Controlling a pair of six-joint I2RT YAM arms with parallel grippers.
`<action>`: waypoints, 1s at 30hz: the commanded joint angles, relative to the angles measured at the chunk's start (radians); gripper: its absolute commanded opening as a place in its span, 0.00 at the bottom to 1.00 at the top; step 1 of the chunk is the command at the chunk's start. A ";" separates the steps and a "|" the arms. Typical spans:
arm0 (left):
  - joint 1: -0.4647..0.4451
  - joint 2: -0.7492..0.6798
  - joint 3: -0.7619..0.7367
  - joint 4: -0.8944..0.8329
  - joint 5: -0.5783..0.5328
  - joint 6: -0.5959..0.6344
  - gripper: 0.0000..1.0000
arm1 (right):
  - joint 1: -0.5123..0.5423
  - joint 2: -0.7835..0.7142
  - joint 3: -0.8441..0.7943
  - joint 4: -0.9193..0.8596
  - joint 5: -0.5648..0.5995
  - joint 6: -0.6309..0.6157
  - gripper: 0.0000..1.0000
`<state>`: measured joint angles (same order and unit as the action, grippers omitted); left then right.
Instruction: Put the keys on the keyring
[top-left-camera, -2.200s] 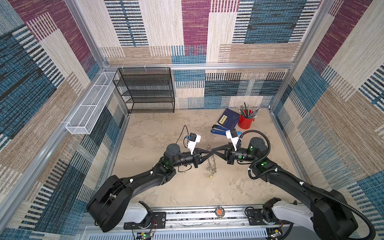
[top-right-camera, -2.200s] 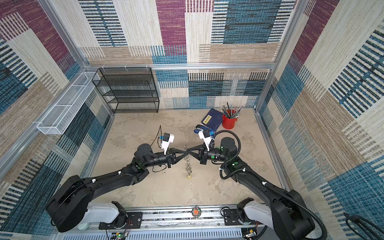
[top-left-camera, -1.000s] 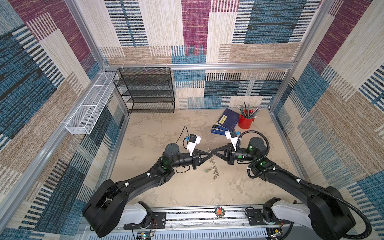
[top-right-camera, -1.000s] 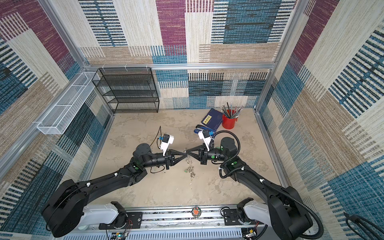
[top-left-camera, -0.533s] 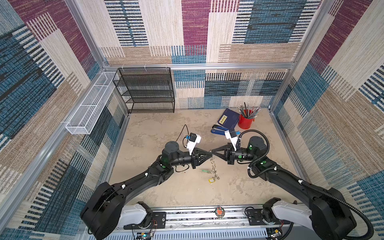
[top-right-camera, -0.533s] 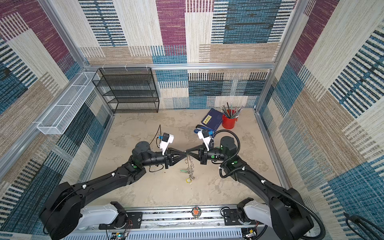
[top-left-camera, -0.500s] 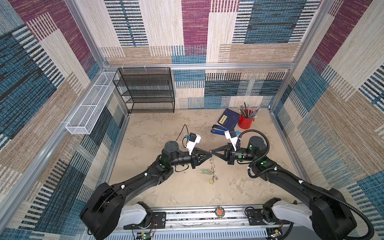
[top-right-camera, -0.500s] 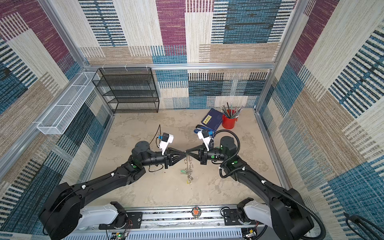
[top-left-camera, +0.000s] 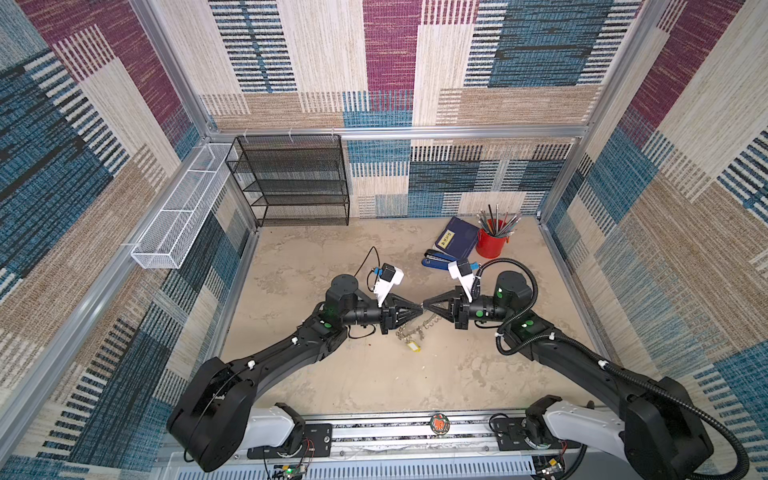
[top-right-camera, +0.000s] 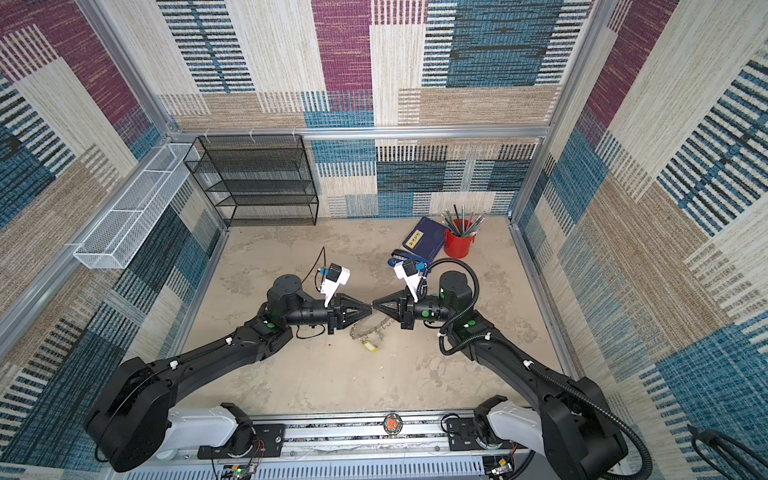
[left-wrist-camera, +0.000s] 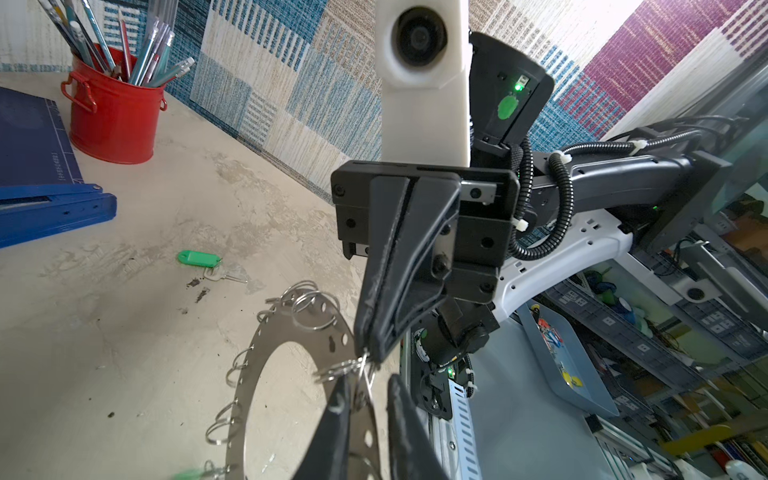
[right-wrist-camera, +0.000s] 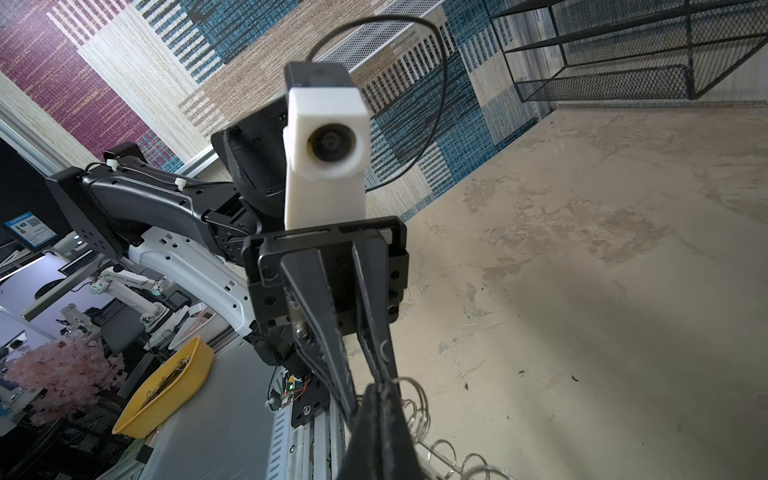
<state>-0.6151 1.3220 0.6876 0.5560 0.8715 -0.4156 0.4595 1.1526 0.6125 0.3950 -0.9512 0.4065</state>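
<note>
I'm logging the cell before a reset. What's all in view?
keyring: 1, grey, table centre, held at its edge
yellow key: 1, silver with yellow tag, beside keyring
green keys: 2, silver with green tags, one on table near keyring, one at keyring
pot: 1, red, back right
pencils: many, mixed, in pot
pad: 1, blue, beside pot
stapler: 1, blue, in front of pad
shelf: 1, black mesh, back left
basket: 1, white wire, left wall
table: 1, beige, under all
left gripper: 1, black, fingers apart at keyring's edge
right gripper: 1, black, shut on keyring's edge
</note>
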 joint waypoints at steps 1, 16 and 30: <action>0.001 0.006 0.017 0.009 0.053 0.023 0.13 | 0.001 0.002 0.004 0.036 -0.009 -0.005 0.00; 0.002 0.041 0.015 0.047 0.067 -0.027 0.00 | 0.002 0.010 0.002 0.039 -0.021 0.000 0.00; 0.000 -0.015 -0.059 0.151 -0.101 -0.069 0.00 | -0.096 -0.045 -0.010 0.042 0.115 0.100 0.62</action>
<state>-0.6155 1.3201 0.6365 0.6388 0.8093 -0.4686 0.3748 1.1225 0.6010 0.4286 -0.9085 0.4767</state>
